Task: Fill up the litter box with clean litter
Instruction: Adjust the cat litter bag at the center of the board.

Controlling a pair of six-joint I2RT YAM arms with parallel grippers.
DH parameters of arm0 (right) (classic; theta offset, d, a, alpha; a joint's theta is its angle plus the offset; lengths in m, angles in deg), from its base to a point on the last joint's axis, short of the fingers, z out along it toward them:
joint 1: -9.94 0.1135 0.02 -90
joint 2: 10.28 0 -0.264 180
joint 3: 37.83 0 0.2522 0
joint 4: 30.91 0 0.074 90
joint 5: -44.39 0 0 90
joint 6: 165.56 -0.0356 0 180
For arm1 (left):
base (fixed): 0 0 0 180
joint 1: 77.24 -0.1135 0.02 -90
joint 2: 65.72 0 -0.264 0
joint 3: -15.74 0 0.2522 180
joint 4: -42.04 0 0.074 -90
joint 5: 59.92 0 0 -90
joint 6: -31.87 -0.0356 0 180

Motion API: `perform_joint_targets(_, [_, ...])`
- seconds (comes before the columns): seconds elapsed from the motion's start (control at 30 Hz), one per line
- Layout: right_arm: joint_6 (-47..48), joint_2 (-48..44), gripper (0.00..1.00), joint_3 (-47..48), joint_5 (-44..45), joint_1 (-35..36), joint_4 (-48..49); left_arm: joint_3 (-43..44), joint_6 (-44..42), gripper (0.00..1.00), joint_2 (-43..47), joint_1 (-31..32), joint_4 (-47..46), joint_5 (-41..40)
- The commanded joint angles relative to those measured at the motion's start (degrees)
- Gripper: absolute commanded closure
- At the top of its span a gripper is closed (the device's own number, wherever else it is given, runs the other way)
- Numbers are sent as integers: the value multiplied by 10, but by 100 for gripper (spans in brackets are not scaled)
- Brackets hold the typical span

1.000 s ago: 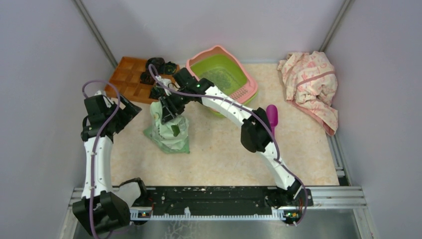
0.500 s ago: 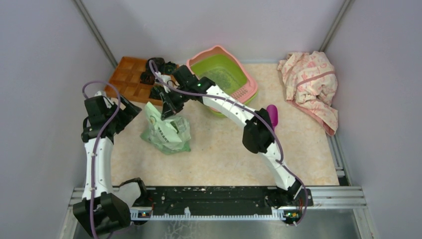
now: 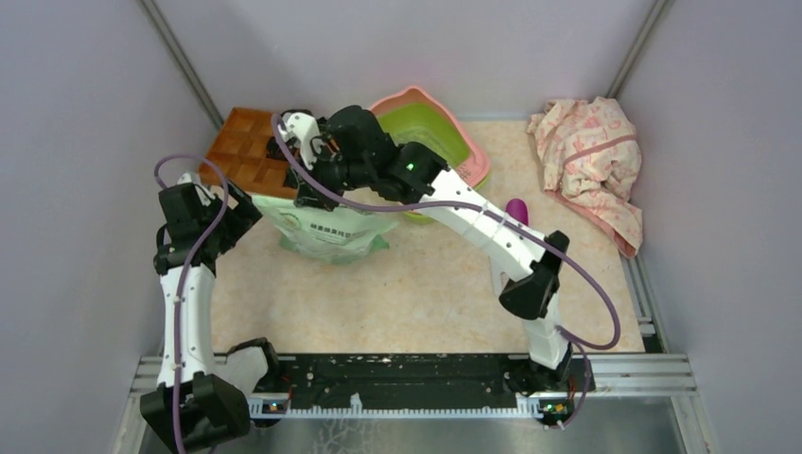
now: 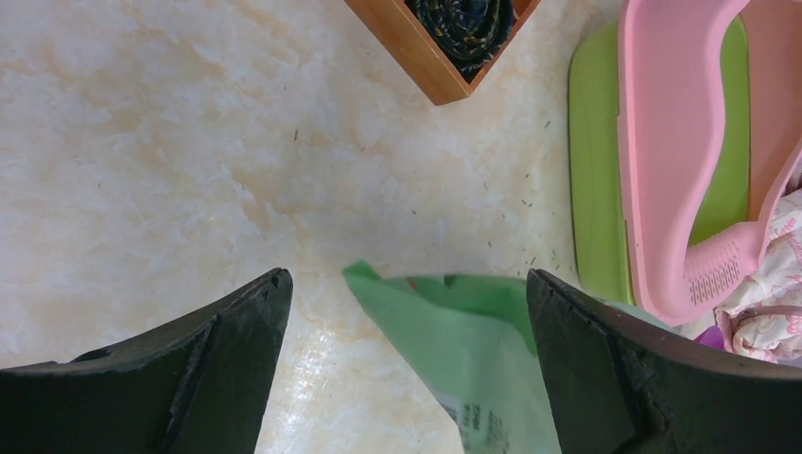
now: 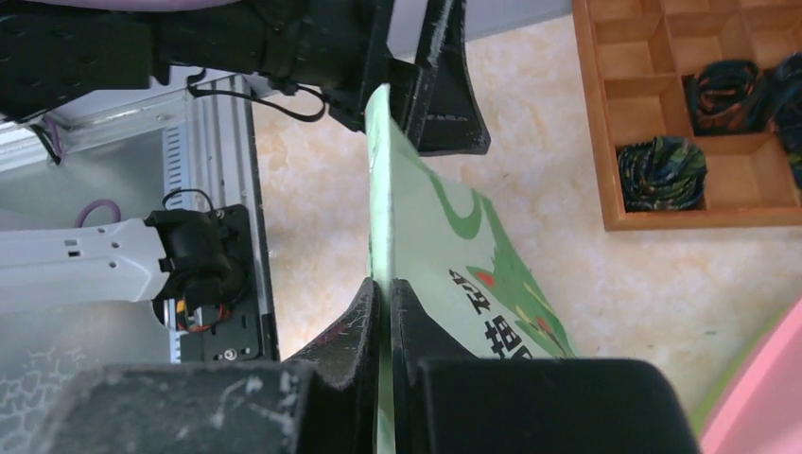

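Note:
The litter box (image 3: 437,125), a lime green basin with a pink rim, stands at the back centre; my right arm hides its near part, and no litter shows in it. It also shows in the left wrist view (image 4: 676,142). My right gripper (image 3: 307,194) is shut on the top edge of the pale green printed bag (image 3: 331,232), holding it stretched out; the right wrist view shows the jaws (image 5: 383,288) pinching the bag (image 5: 454,246). My left gripper (image 3: 244,203) is open, with the bag's corner (image 4: 454,331) between its fingers (image 4: 217,359), not touching them.
An orange-brown compartmented wooden tray (image 3: 244,151) with dark rolled items sits at the back left, close behind the bag. A pink patterned cloth (image 3: 591,161) lies at the back right. A purple object (image 3: 516,210) lies right of the litter box. A few granules speckle the table (image 4: 530,203).
My right gripper has pulled the bag's top edge up and back-left, spreading the bag out wide toward my left gripper. The right elbow has swung right. The left arm has barely moved.

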Motion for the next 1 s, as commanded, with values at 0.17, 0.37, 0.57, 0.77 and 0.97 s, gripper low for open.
perform_joint_targets(0.17, [52,-64,100,9,47,24,8,2,-3,1,25,-2,0,-12])
perform_joint_targets(0.37, [77,-93,60,-120,69,22,13,4,-6,1,22,-2,5,-15])
perform_joint_targets(0.57, [52,-262,39,-399,16,-72,150,1,-4,1,27,-2,2,-6])
perform_joint_targets(0.77, [42,-354,28,-551,-37,-194,230,-1,1,1,25,-3,-6,2])
perform_joint_targets(0.97, [-9,-406,27,-672,-106,-251,312,-5,-11,1,32,-2,-18,31])
